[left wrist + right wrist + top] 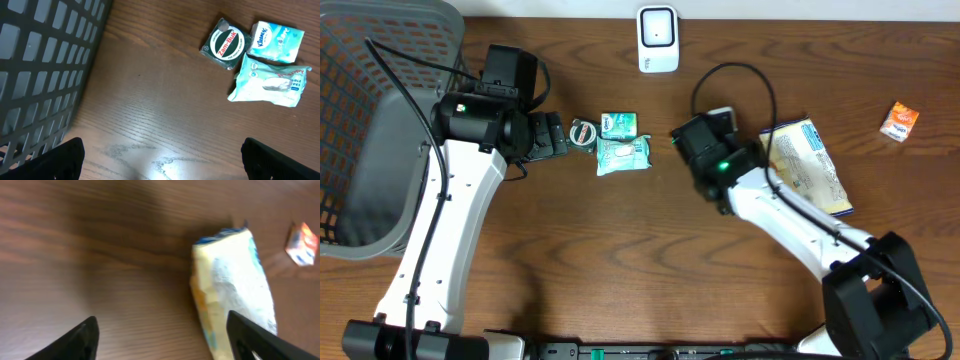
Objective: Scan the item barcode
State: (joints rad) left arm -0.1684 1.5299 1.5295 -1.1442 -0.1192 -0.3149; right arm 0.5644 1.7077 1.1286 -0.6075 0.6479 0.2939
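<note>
The white barcode scanner [658, 40] stands at the table's far edge. A yellow and blue snack bag [810, 165] [235, 285] lies flat on the table. My right gripper [758, 152] [162, 330] is open at the bag's left end, its right finger over the bag's edge and nothing held between the fingers. My left gripper [558, 135] [161, 160] hangs wide open and empty over bare wood. Just right of it lie a round Zam-Buk tin [585, 132] [226, 44], a Kleenex pack [619, 123] [277, 41] and a wipes pack [623, 155] [270, 82].
A grey mesh basket [380, 130] [40, 60] fills the left side beside the left arm. A small orange packet [900, 121] [302, 242] lies at the far right. A black cable loops over the table above the right arm.
</note>
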